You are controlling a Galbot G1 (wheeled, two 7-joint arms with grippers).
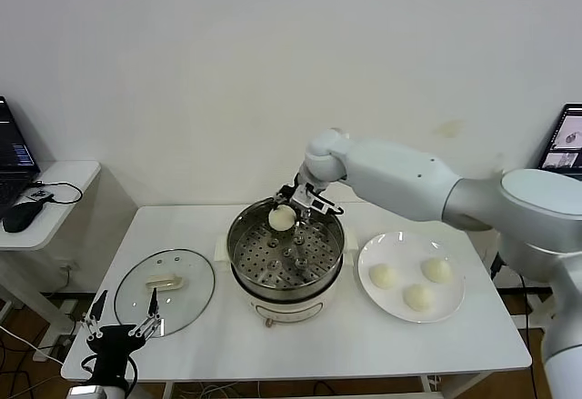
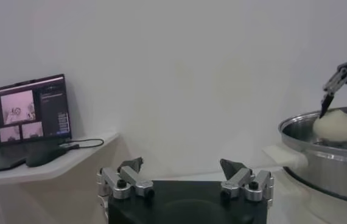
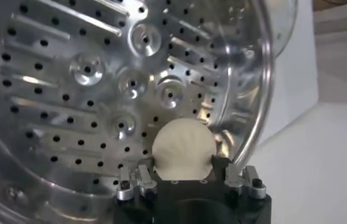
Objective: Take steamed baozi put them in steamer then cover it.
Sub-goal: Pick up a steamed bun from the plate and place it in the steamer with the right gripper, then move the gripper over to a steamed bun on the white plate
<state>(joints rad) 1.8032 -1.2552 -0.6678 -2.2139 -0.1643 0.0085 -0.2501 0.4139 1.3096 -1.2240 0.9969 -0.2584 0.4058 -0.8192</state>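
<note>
Over the white counter [image 1: 182, 354] my right end effector [image 1: 289, 214] releases a bun [image 1: 282, 218] into the steamer [image 1: 286, 258].

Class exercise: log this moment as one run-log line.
right gripper: round cream-white bun between fingers over shiny steel steamer | left gripper: open, idle near table's front edge
</note>
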